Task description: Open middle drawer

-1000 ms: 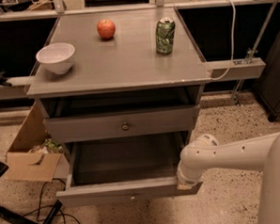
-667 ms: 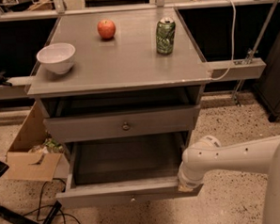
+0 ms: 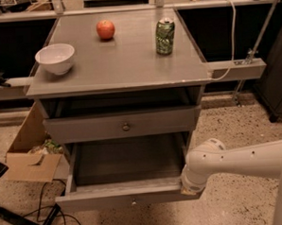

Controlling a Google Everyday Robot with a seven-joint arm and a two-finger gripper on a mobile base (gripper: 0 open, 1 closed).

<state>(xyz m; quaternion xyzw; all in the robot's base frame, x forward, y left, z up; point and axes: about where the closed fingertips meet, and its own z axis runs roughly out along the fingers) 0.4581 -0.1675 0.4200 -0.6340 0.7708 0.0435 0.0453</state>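
Note:
The middle drawer (image 3: 126,194) is pulled far out of the grey cabinet, and its empty inside shows. It has a low flat front with a tiny knob (image 3: 133,200) at the centre. Above it, the taller drawer with a brass knob (image 3: 126,127) is shut. The white arm reaches in from the right, and its wrist (image 3: 203,168) sits at the right end of the open drawer's front. My gripper (image 3: 189,190) is at that front right corner, mostly hidden by the wrist and the drawer front. The lowest drawer is out of view.
On the cabinet top stand a white bowl (image 3: 55,58), a red apple (image 3: 105,29) and a green can (image 3: 165,36). An open cardboard box (image 3: 29,158) and cables (image 3: 46,211) lie on the floor at the left. A rail with a white cable (image 3: 233,69) sticks out at the right.
The arm's wrist has shifted slightly down and to the right at the drawer's right corner. The drawer stays pulled out about as far as before.

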